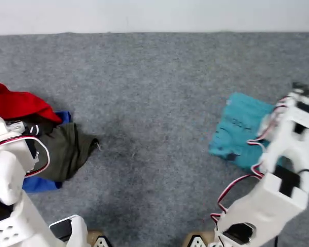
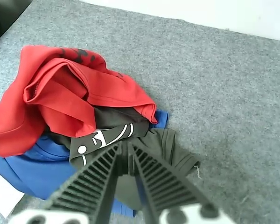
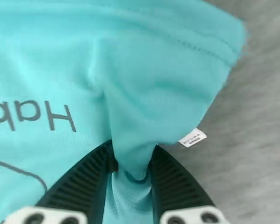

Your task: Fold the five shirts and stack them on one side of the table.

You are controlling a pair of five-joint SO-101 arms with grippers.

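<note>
A folded teal shirt (image 1: 237,131) lies at the right of the grey table. My right gripper (image 3: 130,161) is shut on a fold of the teal shirt (image 3: 130,70), with its white label beside the fingers. At the left sits a heap of shirts: a red shirt (image 1: 18,103) on top, a dark olive shirt (image 1: 67,149) and a blue shirt (image 1: 38,184) under them. My left gripper (image 2: 126,156) hangs high above the olive shirt (image 2: 170,149), shut with nothing between its fingers. The red shirt (image 2: 60,93) and blue shirt (image 2: 32,170) lie beyond it.
Grey felt covers the table (image 1: 154,87), with a white wall along the far edge. Bare cloth stretches between the heap and the teal shirt. A white patch (image 2: 2,196) shows beside the blue shirt.
</note>
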